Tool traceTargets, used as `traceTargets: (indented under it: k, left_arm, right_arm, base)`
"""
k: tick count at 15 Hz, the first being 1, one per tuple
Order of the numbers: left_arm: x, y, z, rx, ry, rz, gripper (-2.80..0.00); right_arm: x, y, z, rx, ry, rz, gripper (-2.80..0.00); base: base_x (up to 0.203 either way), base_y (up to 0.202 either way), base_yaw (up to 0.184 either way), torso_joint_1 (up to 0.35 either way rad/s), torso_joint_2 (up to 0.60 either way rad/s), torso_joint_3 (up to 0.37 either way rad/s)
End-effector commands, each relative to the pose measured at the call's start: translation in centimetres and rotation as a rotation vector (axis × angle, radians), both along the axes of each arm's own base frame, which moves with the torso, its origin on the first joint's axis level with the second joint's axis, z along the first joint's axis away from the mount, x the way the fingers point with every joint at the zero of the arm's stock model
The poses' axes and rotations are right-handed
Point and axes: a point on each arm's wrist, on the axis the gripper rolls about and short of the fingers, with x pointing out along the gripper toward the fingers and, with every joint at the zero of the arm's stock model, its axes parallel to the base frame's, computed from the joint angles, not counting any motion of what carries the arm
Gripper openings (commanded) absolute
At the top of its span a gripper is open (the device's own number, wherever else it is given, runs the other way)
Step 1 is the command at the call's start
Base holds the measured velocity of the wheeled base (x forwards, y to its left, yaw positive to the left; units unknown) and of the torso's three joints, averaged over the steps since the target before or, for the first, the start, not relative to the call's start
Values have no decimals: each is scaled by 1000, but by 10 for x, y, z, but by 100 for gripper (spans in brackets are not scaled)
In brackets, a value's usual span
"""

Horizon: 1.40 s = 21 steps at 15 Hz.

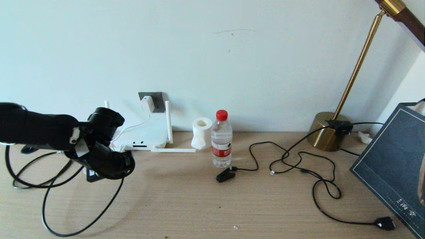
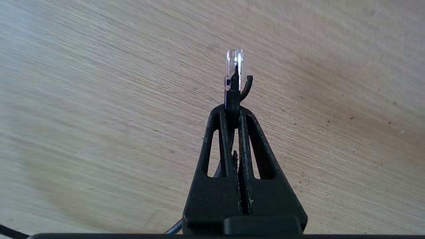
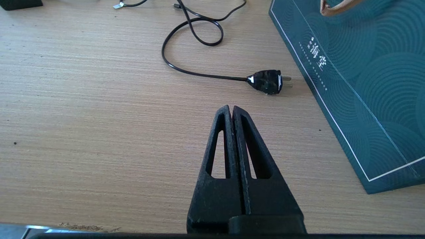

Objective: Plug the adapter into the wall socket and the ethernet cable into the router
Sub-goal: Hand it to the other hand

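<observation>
Two black fingers of left gripper (image 2: 232, 113) pinch the black ethernet cable (image 2: 233, 84) w/ clear tip above wood table (image 2: 99, 99), near flat white router (image 1: 146, 137). Right gripper (image 3: 231, 111) pressed together, empty. White boxy adapter (image 1: 147, 103) sits in grey wall socket (image 1: 158, 99).

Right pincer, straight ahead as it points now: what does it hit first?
Probably the black power plug lying on the wooden table, slightly off the line of the right pincer, which is shut and empty. Depth is unclear.

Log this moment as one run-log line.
adapter: in socket | left pincer: shut on ethernet plug, above table, near router | right pincer: shut, empty, over table | ethernet: not yet in router
</observation>
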Motion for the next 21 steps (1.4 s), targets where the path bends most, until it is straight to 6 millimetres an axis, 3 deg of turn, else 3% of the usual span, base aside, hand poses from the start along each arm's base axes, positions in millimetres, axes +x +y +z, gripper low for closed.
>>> traceTargets:
  k: [1, 8, 12, 15, 18, 21]
  left_arm:
    - [-9, 3, 17, 8, -47, -17, -280]
    - [-29, 4, 29, 10, -42, -26, -280]
    - [-65, 9, 21, -6, 8, -218, -280]
    - [-111, 15, 40, -45, -102, -439, -280]
    - [-188, 18, 61, -101, -303, -696, -280]
    - [-258, 19, 61, -200, -422, -897, -280]
  right_arm:
    - [0, 0, 0, 0, 2, 1, -280]
    - [0, 0, 0, 0, 2, 1, -280]
    - [0, 0, 0, 0, 3, 2, -280]
    - [0, 0, 0, 0, 1, 2, -280]
    - [0, 0, 0, 0, 2, 1, -280]
    - [0, 0, 0, 0, 1, 0, -280]
  base:
    - [0, 0, 0, 0, 0, 0]
    - [0, 0, 0, 0, 0, 0]
    - [0, 0, 0, 0, 0, 0]
    - [0, 0, 0, 0, 0, 0]
    - [0, 0, 0, 0, 0, 0]
    - [0, 0, 0, 0, 0, 0]
